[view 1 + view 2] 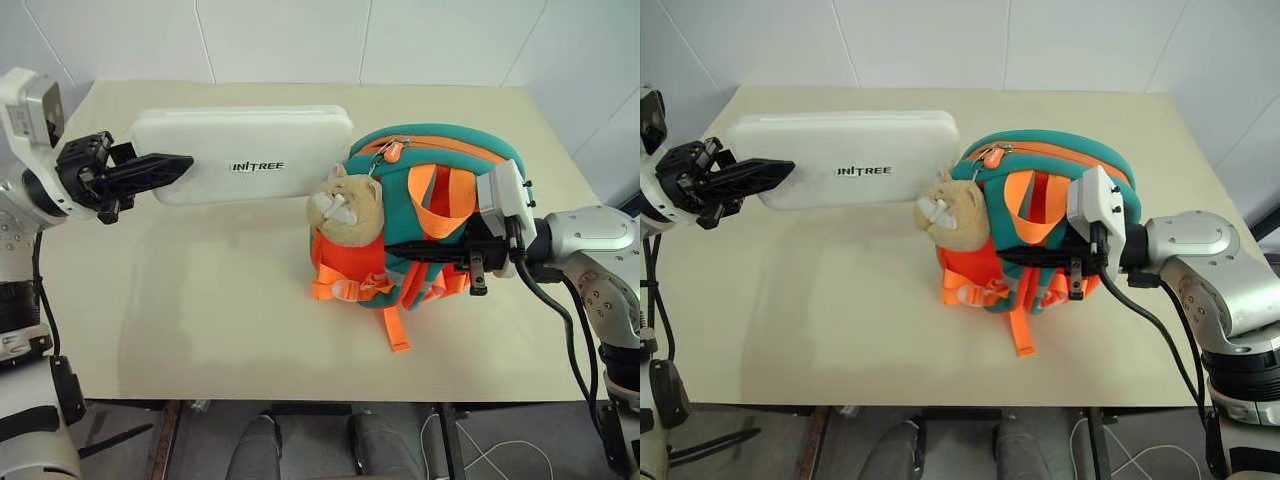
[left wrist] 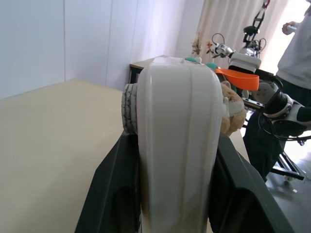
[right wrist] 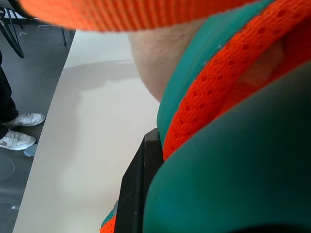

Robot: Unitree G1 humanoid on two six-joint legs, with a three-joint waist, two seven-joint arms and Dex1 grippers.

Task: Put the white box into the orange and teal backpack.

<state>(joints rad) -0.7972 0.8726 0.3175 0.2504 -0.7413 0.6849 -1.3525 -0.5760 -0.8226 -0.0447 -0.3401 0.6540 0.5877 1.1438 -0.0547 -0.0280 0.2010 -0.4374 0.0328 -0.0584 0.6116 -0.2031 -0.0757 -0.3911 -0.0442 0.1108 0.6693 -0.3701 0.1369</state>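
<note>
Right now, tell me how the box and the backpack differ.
The box is flat, hard-edged and plain white with dark lettering; the backpack is puffy, orange and teal, with straps and a plush toy. The box is held off the table by the left gripper; the backpack stands on it, gripped by the right gripper. Each is clamped in jaws.

The flat white box hangs level above the desk's far left part; the puffy orange and teal backpack stands upright right of centre.
</note>
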